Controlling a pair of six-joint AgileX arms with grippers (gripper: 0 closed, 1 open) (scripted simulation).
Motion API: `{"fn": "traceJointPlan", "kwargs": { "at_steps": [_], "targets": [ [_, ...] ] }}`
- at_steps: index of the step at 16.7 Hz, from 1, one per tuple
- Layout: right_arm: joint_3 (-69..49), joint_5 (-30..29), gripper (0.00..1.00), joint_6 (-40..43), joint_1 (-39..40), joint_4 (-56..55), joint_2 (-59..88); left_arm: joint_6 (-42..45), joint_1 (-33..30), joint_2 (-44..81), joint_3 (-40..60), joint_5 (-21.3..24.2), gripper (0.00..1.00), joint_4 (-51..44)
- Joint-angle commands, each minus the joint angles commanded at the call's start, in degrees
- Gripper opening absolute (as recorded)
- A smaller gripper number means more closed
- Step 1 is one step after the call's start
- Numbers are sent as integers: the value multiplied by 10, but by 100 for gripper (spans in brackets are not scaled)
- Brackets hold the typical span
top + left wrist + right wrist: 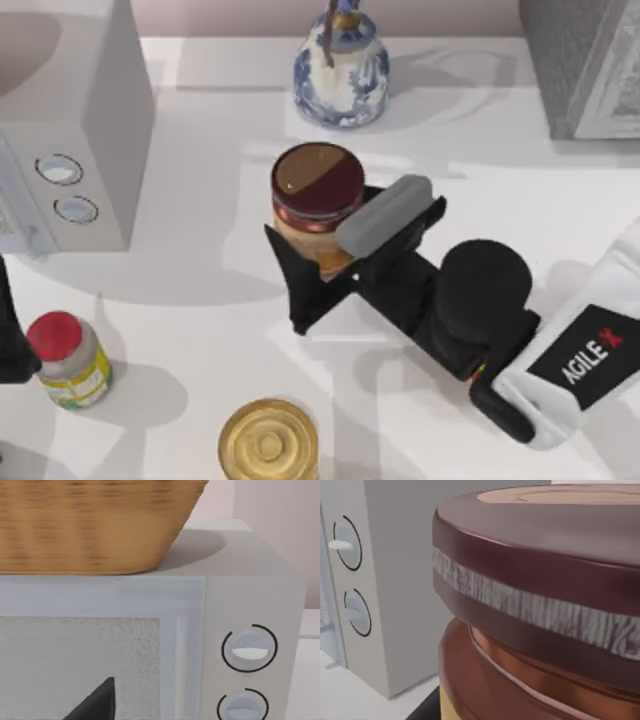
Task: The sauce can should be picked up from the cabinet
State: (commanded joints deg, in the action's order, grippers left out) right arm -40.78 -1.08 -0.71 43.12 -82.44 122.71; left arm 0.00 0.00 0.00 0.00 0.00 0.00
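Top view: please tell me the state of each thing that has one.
Sauce can: upright on the table, between the right gripper's fingers.
Right gripper: around the can; grip unclear.
Cabinet: door shut.
Jar: upright, capped.
Gold can: upright.
Vase: upright.
Left gripper: idle at the left edge.

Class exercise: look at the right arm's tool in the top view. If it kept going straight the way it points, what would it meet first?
The right tool points toward the table's left, and the sauce can already sits between its fingers, so it would probably press into the can first. Farther along that line stands the pale box with two dials.
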Motion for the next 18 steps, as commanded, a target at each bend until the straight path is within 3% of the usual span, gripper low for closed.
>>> {"fn": "traceJointPlan", "kwargs": {
  "at_steps": [8, 18],
  "targets": [
    [-6, 2, 0, 1, 6, 3, 11, 0, 0, 0, 0, 0, 100, 0],
    [-161, -1, 0, 1, 2, 43, 123, 0, 0, 0, 0, 0, 100, 0]
  ]
}}
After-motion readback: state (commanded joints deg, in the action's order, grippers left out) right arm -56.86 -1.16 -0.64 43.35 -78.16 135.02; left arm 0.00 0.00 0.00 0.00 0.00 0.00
